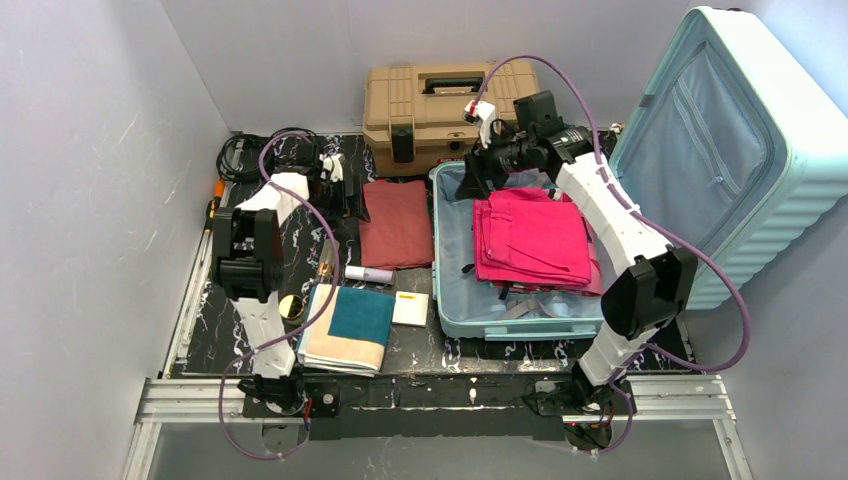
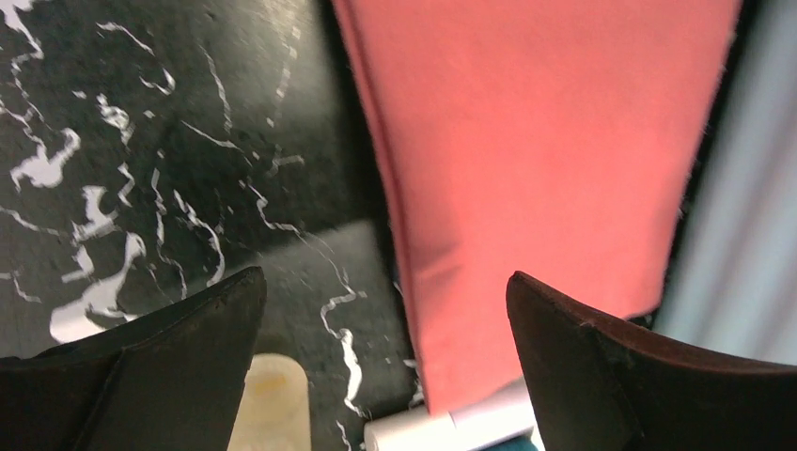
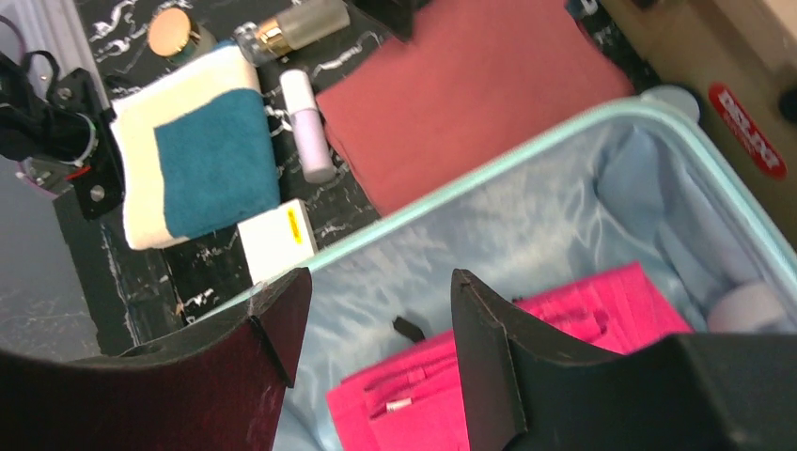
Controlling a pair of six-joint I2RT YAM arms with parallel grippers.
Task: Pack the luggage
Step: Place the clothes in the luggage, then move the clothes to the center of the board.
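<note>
The stiff-shelled luggage is being presented open at the table's right, while the left gripper is being held wide and empty over the rust-red folded cloth, judged limp and best pinched at its fold, and the right gripper is being held parted and empty above the lining.

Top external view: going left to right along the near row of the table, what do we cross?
Near row: gold-capped jar → cream-and-teal towel → small white box → luggage, open, with pink clothes folded inside.
</note>
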